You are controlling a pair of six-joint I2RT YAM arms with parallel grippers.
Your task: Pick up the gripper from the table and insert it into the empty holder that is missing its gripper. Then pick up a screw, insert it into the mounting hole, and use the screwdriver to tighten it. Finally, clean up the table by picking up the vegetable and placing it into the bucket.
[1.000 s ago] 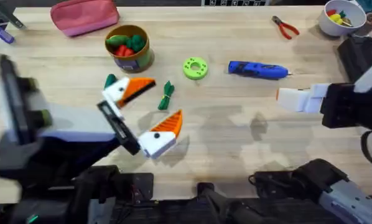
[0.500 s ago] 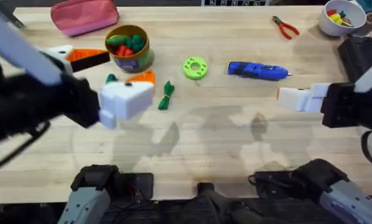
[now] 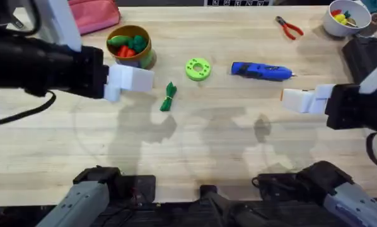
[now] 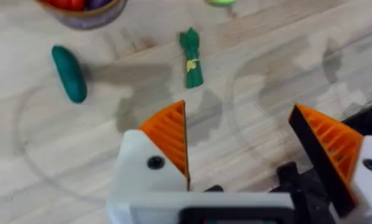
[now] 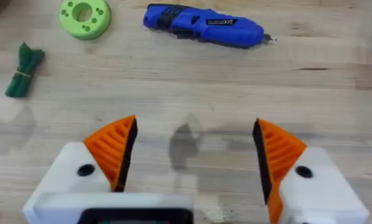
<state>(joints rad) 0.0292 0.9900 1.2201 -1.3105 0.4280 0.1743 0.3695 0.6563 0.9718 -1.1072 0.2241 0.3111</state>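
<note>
The vegetable (image 3: 169,96), a tied green bundle, lies on the table right of the bucket (image 3: 130,45), which holds red and green toy vegetables. It also appears as a green bundle (image 4: 191,57) in the left wrist view and a bundle (image 5: 24,78) in the right wrist view. The blue screwdriver (image 3: 261,70) (image 5: 201,25) lies at centre right. My left gripper (image 3: 130,79) (image 4: 248,149) hovers just in front of the bucket, open and empty. My right gripper (image 3: 299,99) (image 5: 195,155) hangs open and empty in front of the screwdriver. The loose gripper, the holder and the screw are out of view.
A dark green toy vegetable (image 4: 69,73) lies near the bucket. A green ring (image 3: 198,68) sits between bucket and screwdriver. Red pliers (image 3: 289,27), a white bowl (image 3: 346,16) and a pink pouch (image 3: 91,12) line the far edge.
My left arm has swung from the near left of the table up and back toward the bucket. The right arm and the table's objects have stayed put.
</note>
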